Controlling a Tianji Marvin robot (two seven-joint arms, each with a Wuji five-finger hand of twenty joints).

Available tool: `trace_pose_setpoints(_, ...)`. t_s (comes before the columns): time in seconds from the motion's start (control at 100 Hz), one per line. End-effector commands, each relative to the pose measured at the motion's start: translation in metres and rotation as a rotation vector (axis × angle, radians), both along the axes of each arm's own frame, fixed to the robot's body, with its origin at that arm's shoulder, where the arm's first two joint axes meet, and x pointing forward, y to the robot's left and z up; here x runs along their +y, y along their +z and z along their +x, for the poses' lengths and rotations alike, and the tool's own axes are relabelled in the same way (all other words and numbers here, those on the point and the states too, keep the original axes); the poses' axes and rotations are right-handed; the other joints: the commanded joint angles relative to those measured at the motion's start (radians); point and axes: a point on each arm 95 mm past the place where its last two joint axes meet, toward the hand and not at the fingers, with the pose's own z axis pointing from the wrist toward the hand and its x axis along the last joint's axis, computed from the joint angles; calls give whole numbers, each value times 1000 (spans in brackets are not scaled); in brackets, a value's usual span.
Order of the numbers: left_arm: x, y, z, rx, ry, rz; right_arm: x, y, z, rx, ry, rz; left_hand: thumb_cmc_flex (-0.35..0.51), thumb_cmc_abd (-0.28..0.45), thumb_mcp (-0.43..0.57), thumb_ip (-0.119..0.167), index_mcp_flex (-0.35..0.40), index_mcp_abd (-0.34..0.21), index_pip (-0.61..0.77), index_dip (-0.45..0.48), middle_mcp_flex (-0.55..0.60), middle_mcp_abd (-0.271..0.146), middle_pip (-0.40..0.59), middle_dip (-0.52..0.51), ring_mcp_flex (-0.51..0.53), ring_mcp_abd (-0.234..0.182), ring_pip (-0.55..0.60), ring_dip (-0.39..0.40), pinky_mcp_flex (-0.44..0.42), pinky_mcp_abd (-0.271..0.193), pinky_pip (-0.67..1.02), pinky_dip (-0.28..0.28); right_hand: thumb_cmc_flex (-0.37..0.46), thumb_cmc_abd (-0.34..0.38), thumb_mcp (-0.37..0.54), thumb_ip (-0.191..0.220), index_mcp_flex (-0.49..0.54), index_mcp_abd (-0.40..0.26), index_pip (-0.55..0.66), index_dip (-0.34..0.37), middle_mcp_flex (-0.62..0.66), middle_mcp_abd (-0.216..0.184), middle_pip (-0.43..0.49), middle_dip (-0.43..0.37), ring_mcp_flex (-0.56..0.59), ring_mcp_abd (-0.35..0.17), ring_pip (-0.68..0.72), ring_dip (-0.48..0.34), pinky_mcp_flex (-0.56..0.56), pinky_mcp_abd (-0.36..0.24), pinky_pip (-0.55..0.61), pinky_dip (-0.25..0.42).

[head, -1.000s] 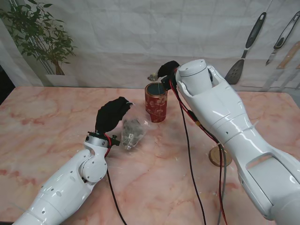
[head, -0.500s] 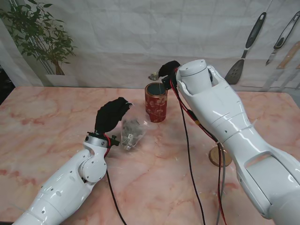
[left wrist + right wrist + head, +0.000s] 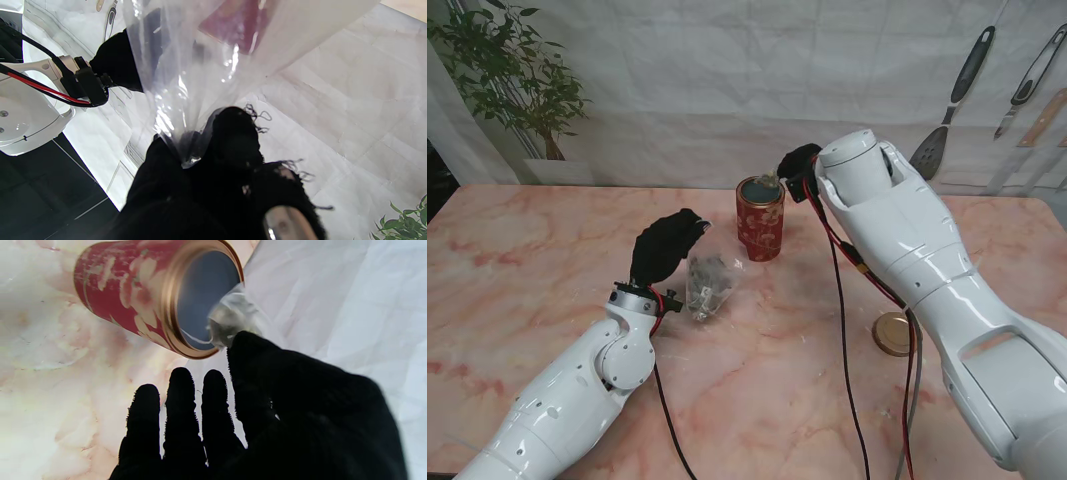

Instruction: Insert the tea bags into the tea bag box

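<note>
The right hand (image 3: 797, 160), in a black glove, hangs at the far-right edge of the red tea tin (image 3: 760, 218), just over its open mouth. It pinches a single tea bag (image 3: 233, 318) between thumb and forefinger; the other three fingers (image 3: 180, 413) are stretched out straight and apart, holding nothing. In the right wrist view the tea bag sits at the gold rim of the tin, partly across the dark opening, with a thin white string trailing from it over the rim. Whether the bag touches the rim cannot be told.

The tin stands upright on the pink marble table (image 3: 517, 280), lid off. A round gold lid (image 3: 892, 334) lies flat on the table well to the near side of the right hand, beside the right forearm.

The left hand (image 3: 665, 246), also gloved in black, is nearer to me and to the left of the tin. Its fingers are closed on the gathered neck of a clear plastic bag (image 3: 709, 280), which the left wrist view shows bunched tightly between the fingertips. The bag rests on the table just right of that hand, holding a heap of tea bags, and lies between the left hand and the tin without touching the tin.
</note>
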Motion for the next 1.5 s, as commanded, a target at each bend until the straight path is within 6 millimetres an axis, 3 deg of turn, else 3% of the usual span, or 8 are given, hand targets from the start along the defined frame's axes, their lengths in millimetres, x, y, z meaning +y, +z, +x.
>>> trace_pose_setpoints(0.0, -3, 3, 2, 0, -10, -2, -3, 1, -1, 9, 23, -9, 59, 44, 63, 42, 92, 146, 135, 22, 119, -156, 193, 20, 109, 169, 305, 1, -126, -87, 272, -8, -56, -55, -55, -34, -39, -33, 4, -6, -39, -14, 13, 7, -28, -25, 15, 9, -7, -33, -17, -9)
trace_pose_setpoints(0.08, -3, 3, 2, 0, -11, -2, -4, 1, -1, 15, 33, -23, 59, 43, 63, 42, 93, 148, 135, 22, 120, -154, 193, 20, 109, 169, 306, 1, -126, -87, 272, -8, -154, -54, -86, -42, -14, -26, -112, 64, -53, -12, 10, 15, -40, -25, 12, 13, -8, -32, -41, 2)
trace_pose_setpoints(0.13, -3, 3, 2, 0, -11, -1, -5, 1, -1, 18, 46, -32, 59, 42, 63, 42, 93, 148, 135, 22, 120, -155, 193, 20, 109, 169, 306, 1, -126, -87, 272, -8, -228, -34, -100, -6, -2, -24, -183, 146, -64, -13, 9, 20, -46, -26, 10, 15, -7, -33, -51, 10)
trace_pose_setpoints(0.26, -3, 4, 2, -2, -8, -2, -8, 3, -3, 10, 42, -40, 59, 43, 64, 42, 93, 147, 135, 22, 120, -155, 193, 20, 109, 168, 306, 1, -126, -87, 272, -8, -282, -20, -124, -8, -8, -22, -202, 160, -71, -14, 6, 21, -51, -28, 9, 16, -10, -34, -57, 9)
trace_pose_setpoints(0.54, -2, 5, 4, -4, -6, 11, -21, 6, -20, -38, 35, -44, 59, 43, 64, 43, 93, 149, 134, 22, 120, -155, 192, 20, 109, 169, 306, 1, -126, -87, 272, -8, -269, -16, -127, -4, 4, -25, -212, 183, -61, -17, 8, 25, -43, -26, 13, 19, -8, -32, -54, 20)
trace_pose_setpoints(0.98, 0, 9, 4, -7, -3, 45, -58, 1, -65, -78, 67, 26, 58, 43, 64, 43, 93, 149, 134, 22, 120, -155, 191, 20, 109, 171, 307, 1, -126, -87, 272, -8, -249, -15, -118, -7, -7, -31, -239, 193, -45, -8, -1, 24, -26, -9, 13, 19, -6, -6, -29, 29)
trace_pose_setpoints(1.29, 0, 12, 5, -14, -8, 60, -79, -16, -114, -161, 106, 85, 58, 43, 64, 43, 93, 147, 134, 22, 120, -155, 192, 20, 109, 170, 307, 0, -126, -87, 272, -8, -223, -24, -120, -8, -27, -73, -295, 177, -31, -1, -45, 0, -17, 3, -28, -2, -8, 14, -5, 21)
trace_pose_setpoints(1.49, 1, 12, 5, -14, -2, 66, -93, -34, -141, -230, 149, -70, 57, 43, 64, 42, 93, 146, 134, 23, 119, -157, 191, 20, 109, 170, 307, 0, -126, -87, 272, -8, -229, -26, -114, -11, -48, -107, -339, 154, -34, -44, -127, -55, 5, -23, -158, -54, -7, -14, -22, 0)
